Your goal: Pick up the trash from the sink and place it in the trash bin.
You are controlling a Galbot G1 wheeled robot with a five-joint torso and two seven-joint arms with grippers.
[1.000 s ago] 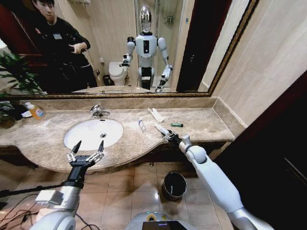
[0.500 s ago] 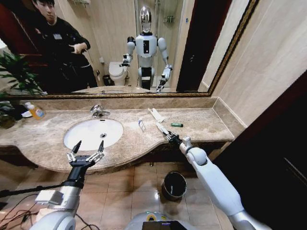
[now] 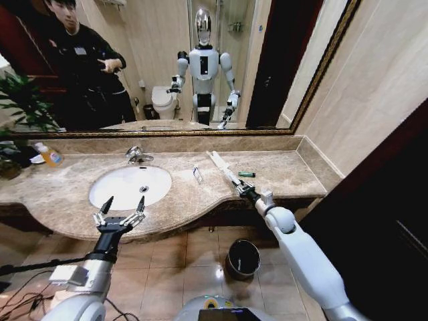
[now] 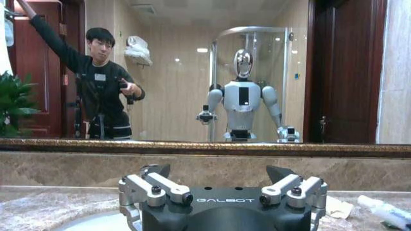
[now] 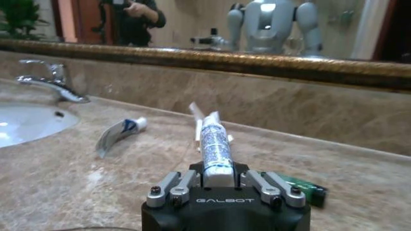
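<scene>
My right end effector (image 5: 217, 179) grasps a white tube (image 5: 213, 144) above the desk (image 3: 281, 170); left end effector (image 3: 120, 212) released. I'd carry it level over the trash bin (image 3: 243, 258) before releasing.

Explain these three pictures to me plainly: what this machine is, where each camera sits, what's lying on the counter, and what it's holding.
This is a wheeled robot with two arms, facing a bathroom mirror. One picture looks down from its head; the others come from cameras on each wrist. The right gripper is shut on a white tube, raised above the marble countertop. The left gripper hangs open at the counter's front edge, before the sink. On the counter lie a small white packet, a flat white packet and a small green tube. A soap bottle stands far left. The trash bin sits on the floor below.
</scene>
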